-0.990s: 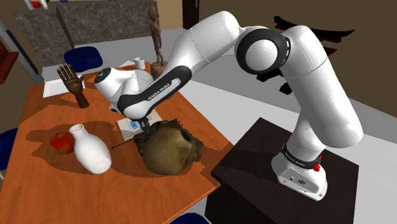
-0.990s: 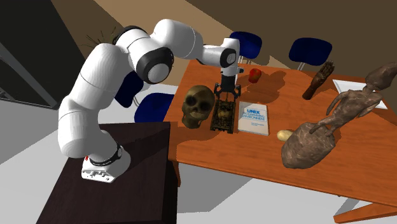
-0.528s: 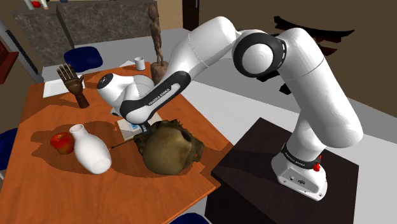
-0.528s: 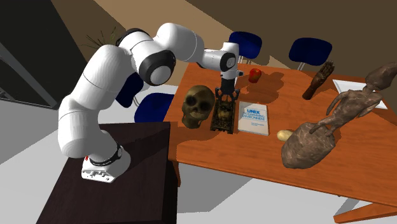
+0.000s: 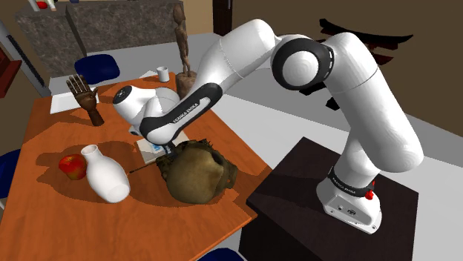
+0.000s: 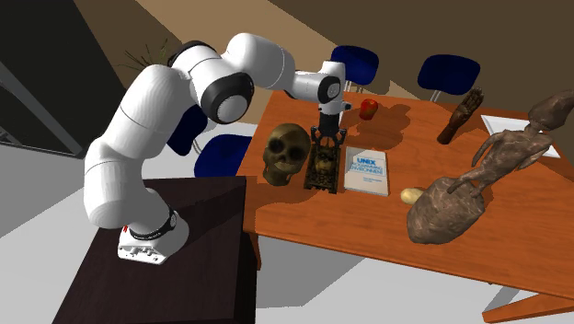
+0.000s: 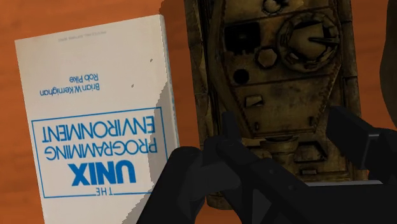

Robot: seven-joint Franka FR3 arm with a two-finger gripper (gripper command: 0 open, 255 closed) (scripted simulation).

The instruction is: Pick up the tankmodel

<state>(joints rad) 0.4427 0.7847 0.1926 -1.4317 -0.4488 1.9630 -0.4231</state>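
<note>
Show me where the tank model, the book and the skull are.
tank model [image 7: 273, 76], wrist view, on its hull deck.
book [image 6: 365, 171], second exterior view, on its cover.
skull [image 6: 286, 152], second exterior view, on its face.

The arm [image 5: 356, 96] is built of fat, rounded white segments, smooth as moulded shells and swelling at each bend. Pale grey discs ringed in black mark the joints [image 5: 300, 65]. A black band [image 5: 182, 115] wraps the forearm and carries small white lettering that I cannot read from here. The white base [image 5: 349, 209] has a dark ring with lettering too, and a small red spot [image 5: 370, 194] beside it. The end effector [image 7: 280, 143] is black all over, blocky and angular, with two squared fingers [image 7: 355, 137]. The stand [image 5: 297, 189] is a plain dark brown box.
</note>
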